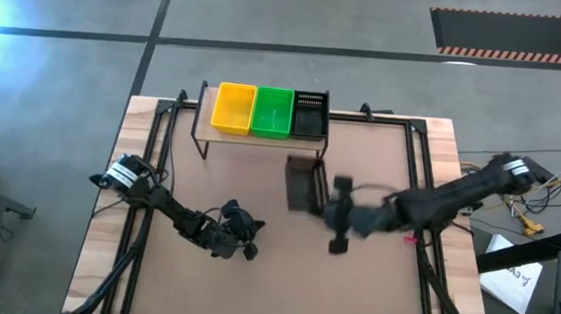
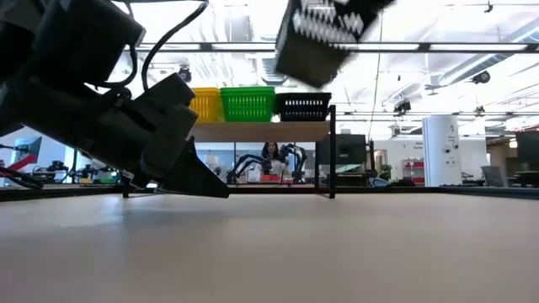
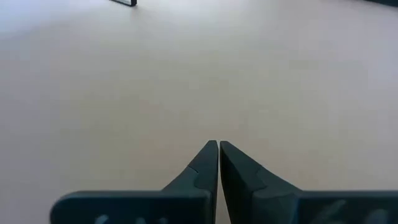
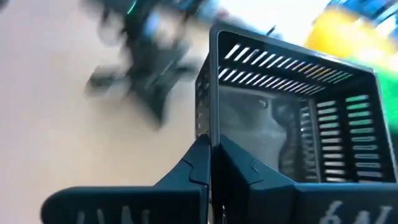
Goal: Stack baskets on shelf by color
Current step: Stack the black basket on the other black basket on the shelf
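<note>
Black basket (image 4: 289, 118) hangs above the table, just in front of the shelf (image 1: 257, 135), its rim pinched in the closed right gripper (image 4: 214, 149). On the shelf sit yellow (image 1: 234, 107), green (image 1: 272, 112) and black (image 1: 310, 115) stacks. Left gripper (image 3: 219, 146) rests closed and empty, well apart.
</note>
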Controlling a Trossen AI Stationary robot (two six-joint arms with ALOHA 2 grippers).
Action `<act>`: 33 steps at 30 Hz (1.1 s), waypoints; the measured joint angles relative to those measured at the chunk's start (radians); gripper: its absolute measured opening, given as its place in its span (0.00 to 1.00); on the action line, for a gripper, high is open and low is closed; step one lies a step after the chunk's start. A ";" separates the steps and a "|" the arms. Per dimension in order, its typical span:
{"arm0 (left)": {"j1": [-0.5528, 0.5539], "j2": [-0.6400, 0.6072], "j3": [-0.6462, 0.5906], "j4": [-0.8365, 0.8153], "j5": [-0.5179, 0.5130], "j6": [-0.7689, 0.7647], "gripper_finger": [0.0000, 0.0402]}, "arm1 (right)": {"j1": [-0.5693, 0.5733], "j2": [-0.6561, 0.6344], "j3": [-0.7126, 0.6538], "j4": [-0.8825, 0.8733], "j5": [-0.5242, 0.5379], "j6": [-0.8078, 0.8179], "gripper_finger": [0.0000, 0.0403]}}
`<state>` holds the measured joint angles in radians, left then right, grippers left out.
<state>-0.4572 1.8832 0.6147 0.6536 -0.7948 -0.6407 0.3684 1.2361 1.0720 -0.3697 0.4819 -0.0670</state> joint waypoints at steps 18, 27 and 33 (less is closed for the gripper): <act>0.019 0.000 0.002 0.019 0.001 0.000 0.00 | -0.748 0.120 0.317 -0.234 -0.525 -0.337 0.02; 0.020 -0.001 0.010 0.020 0.001 0.001 0.00 | -0.760 0.243 0.435 -0.386 -0.537 -0.337 0.02; 0.020 -0.001 0.010 0.020 0.001 0.002 0.00 | -0.763 0.253 0.447 -0.384 -0.533 -0.335 0.06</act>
<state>-0.4374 1.8824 0.6247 0.6731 -0.7940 -0.6390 -0.3943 1.4894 1.5188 -0.7534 -0.0514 -0.4020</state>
